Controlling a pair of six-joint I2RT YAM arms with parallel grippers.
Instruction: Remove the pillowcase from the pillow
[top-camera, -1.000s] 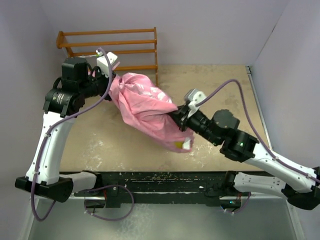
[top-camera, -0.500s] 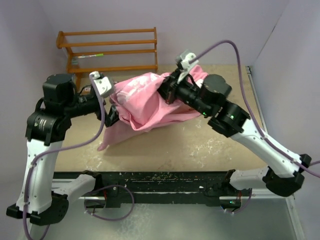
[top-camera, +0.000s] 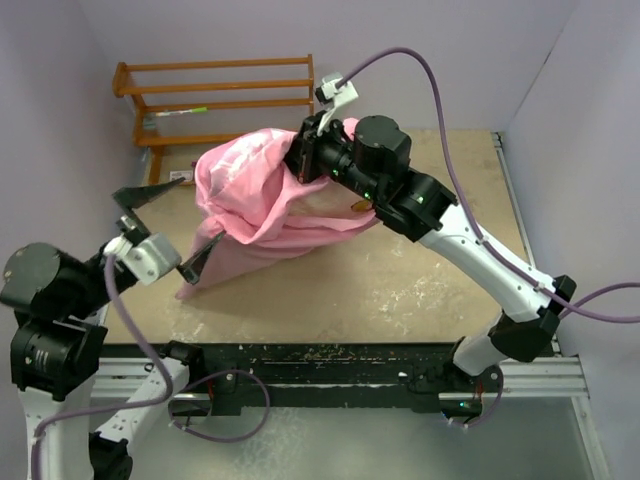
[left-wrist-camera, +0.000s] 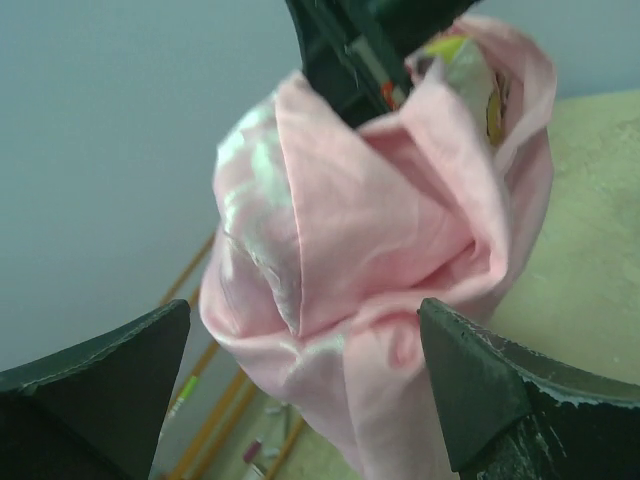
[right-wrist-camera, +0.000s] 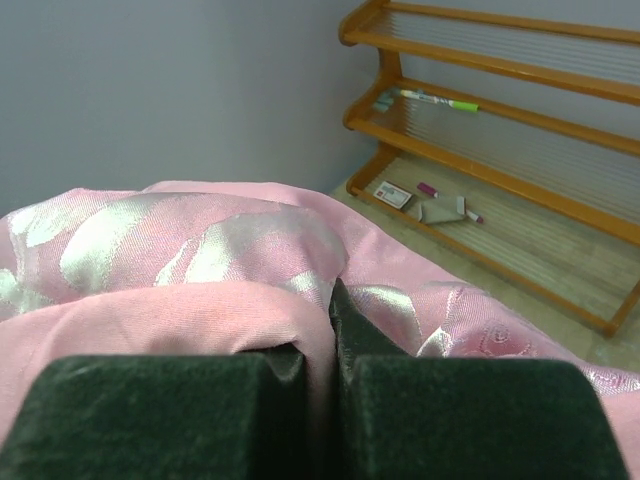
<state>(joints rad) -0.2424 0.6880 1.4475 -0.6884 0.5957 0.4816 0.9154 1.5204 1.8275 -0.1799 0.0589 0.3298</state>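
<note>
Right pincer (right-wrist-camera: 333, 345) clamps the pillowcase (right-wrist-camera: 190, 250), which mostly hides the pillow (left-wrist-camera: 468, 82).

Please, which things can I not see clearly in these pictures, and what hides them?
- Pillow: every view, nearly all inside the pillowcase; how far it is out is unclear.
- Right end effector: top view, its fingertips are behind its wrist and the cloth.
- Small items on the rack: left wrist view, blurred.

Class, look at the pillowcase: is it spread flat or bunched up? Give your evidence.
Bunched up. The pillowcase hangs in deep folds from the right gripper, which is shut on it, and its lower corner droops toward the table.
</note>
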